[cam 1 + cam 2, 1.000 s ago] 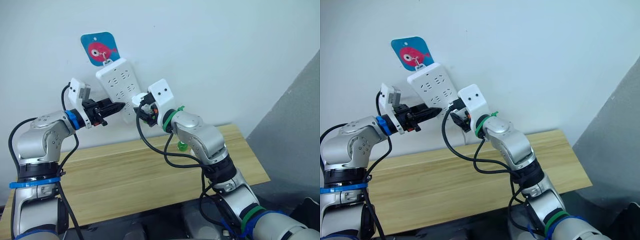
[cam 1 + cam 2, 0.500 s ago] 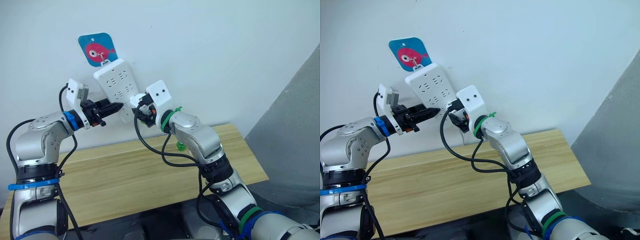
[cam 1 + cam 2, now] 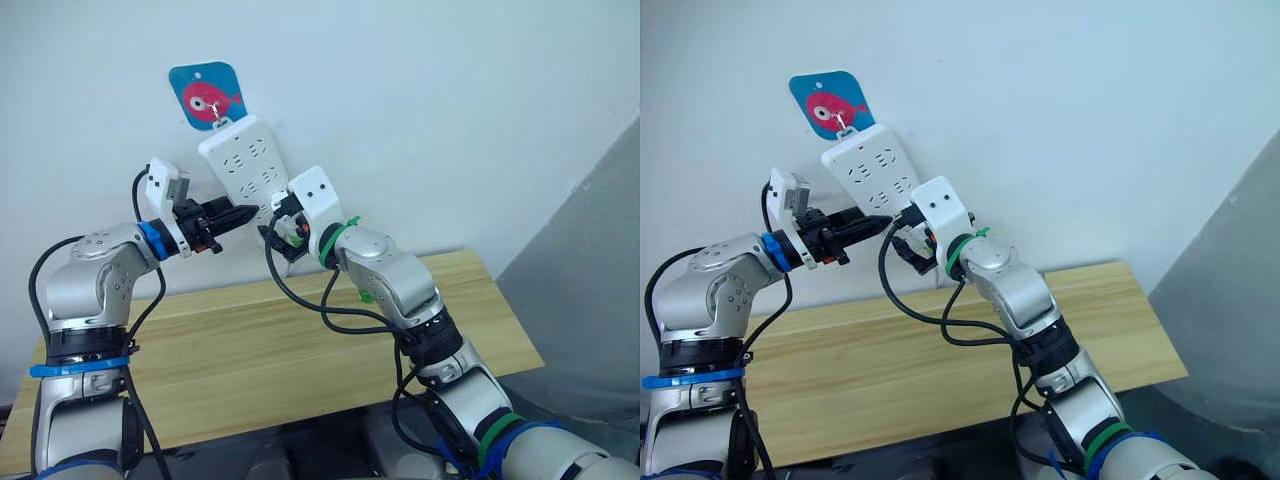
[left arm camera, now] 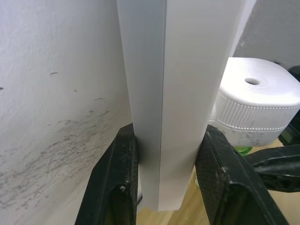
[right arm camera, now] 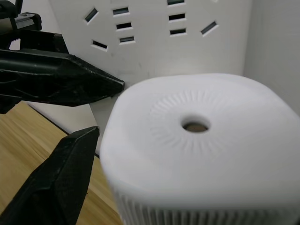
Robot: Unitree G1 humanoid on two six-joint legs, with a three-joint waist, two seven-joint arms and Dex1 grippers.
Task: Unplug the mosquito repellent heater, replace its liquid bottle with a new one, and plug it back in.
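The white mosquito repellent heater (image 5: 197, 140) with its round vent hole sits against the lower end of the white power strip (image 3: 245, 160) hanging on the wall. My right gripper (image 3: 276, 226) is wide open at the heater, and one black finger (image 5: 65, 178) shows beside it. My left gripper (image 3: 243, 213) is shut on the strip's lower end, with a finger (image 4: 115, 183) on each side of it. The new one (image 3: 364, 294), a green bottle, stands on the table, mostly hidden behind my right arm.
A wooden table (image 3: 250, 350) runs below both arms against the white wall. A blue hook plate with a red fish (image 3: 208, 95) holds the strip up. A grey panel (image 3: 590, 300) stands at the right.
The whole picture has shifted slightly. My right gripper has edged a little closer to the strip's lower end. The left gripper keeps its hold on the strip.
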